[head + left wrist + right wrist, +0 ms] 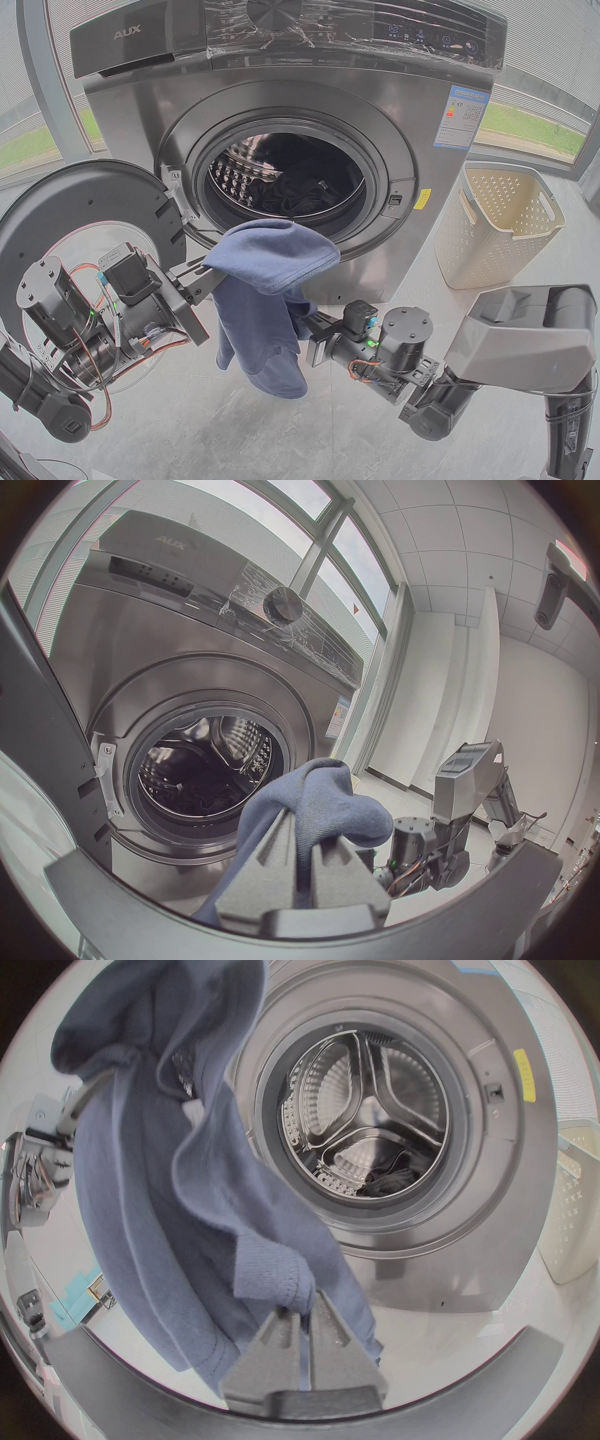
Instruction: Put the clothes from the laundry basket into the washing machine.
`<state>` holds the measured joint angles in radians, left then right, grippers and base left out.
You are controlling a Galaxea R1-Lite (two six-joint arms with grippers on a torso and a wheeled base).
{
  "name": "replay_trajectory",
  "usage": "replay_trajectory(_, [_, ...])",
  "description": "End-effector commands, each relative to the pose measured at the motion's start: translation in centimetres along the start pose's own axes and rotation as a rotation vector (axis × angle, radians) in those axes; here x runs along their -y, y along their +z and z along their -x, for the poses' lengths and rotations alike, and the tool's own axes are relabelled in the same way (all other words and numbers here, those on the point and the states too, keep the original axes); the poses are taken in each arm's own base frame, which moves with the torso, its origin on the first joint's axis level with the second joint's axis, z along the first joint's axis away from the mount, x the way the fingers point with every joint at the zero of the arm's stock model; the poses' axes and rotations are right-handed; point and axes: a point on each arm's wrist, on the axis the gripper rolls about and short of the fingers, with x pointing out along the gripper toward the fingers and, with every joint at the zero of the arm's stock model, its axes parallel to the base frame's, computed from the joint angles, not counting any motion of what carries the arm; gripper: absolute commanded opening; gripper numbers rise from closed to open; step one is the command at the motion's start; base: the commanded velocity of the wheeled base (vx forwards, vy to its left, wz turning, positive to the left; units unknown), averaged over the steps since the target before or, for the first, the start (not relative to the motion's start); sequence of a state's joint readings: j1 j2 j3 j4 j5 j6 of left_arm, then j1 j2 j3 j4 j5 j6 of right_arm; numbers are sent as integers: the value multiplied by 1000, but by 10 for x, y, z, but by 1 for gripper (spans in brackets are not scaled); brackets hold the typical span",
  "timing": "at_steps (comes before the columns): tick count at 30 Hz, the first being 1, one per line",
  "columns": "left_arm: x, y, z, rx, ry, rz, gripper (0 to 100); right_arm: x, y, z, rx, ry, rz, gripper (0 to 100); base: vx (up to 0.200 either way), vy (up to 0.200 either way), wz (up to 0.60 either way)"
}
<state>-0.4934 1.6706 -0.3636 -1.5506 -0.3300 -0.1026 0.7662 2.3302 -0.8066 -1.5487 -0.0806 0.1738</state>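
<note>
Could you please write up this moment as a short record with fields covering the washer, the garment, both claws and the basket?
Washing machine: door wide open, swung to the robot's left.
Drum contents: dark clothing lying inside.
Blue garment: hanging in front of the opening, outside the drum.
Left claw: shut on the garment's upper part.
Right claw: shut on a ribbed edge lower down.
Laundry basket: to the right of the machine; no clothes visible in it.
</note>
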Motion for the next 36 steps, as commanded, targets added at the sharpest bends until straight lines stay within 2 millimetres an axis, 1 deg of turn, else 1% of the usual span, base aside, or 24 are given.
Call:
replay_trajectory(1, [-1, -2, 0, -8, 2, 7, 0, 17, 51, 35, 66, -57, -2, 0, 0, 0, 0])
replay_trajectory(2, [-1, -2, 0, -8, 2, 7, 0, 21, 58, 41, 76, -70, -5, 0, 0, 0, 0])
replay_trajectory(6, [0, -4, 1, -16, 3, 8, 0, 31, 73, 62, 86, -108, -1, 0, 0, 0, 0])
replay_trajectory(9, [0, -4, 1, -18, 3, 11, 0, 30, 86, 70, 119, -107, -11, 0, 0, 0, 0])
replay_trajectory(13, [0, -7, 4, -31, 4, 15, 0, 34, 95, 85, 129, -129, -11, 0, 0, 0, 0])
replay_trajectory(14, [1, -10, 7, -50, 5, 20, 0, 37, 101, 93, 143, -139, 0, 0, 0, 0, 0])
replay_trajectory(15, [2, -15, 9, -71, 5, 25, 0, 37, 105, 96, 155, -142, 6, 0, 0, 0, 0])
replay_trajectory(18, [5, -24, 15, -117, -1, 33, 0, 36, 119, 103, 201, -139, 13, 0, 0, 0, 0])
replay_trajectory(19, [5, -28, 15, -136, 1, 40, 0, 36, 119, 103, 201, -139, 13, 0, 0, 0, 0])
replay_trajectory(20, [5, -32, 15, -152, -1, 44, 0, 34, 130, 108, 238, -129, 13, 0, 0, 0, 0])
replay_trajectory(21, [5, -32, 15, -152, -1, 44, 0, 34, 130, 108, 238, -129, 13, 0, 0, 0, 0])
replay_trajectory(24, [10, -54, 10, -233, -26, 57, 0, 28, 144, 113, 293, -102, 12, 0, 0, 0, 0])
replay_trajectory(28, [7, -76, -2, -293, -30, 65, 0, 27, 147, 113, 302, -85, 17, 0, 0, 0, 0])
replay_trajectory(30, [7, -81, -5, -301, -31, 66, 0, 27, 147, 113, 302, -84, 18, 0, 0, 0, 0])
replay_trajectory(32, [3, -90, -11, -319, -25, 74, 0, 26, 147, 113, 301, -79, 16, 0, 0, 0, 0])
replay_trajectory(33, [1, -92, -12, -325, -18, 82, 100, 26, 148, 114, 303, -79, 18, 0, 0, 0, 0])
replay_trajectory(36, [-2, -100, -16, -341, -13, 99, 100, 26, 149, 113, 307, -77, 18, 0, 0, 0, 0])
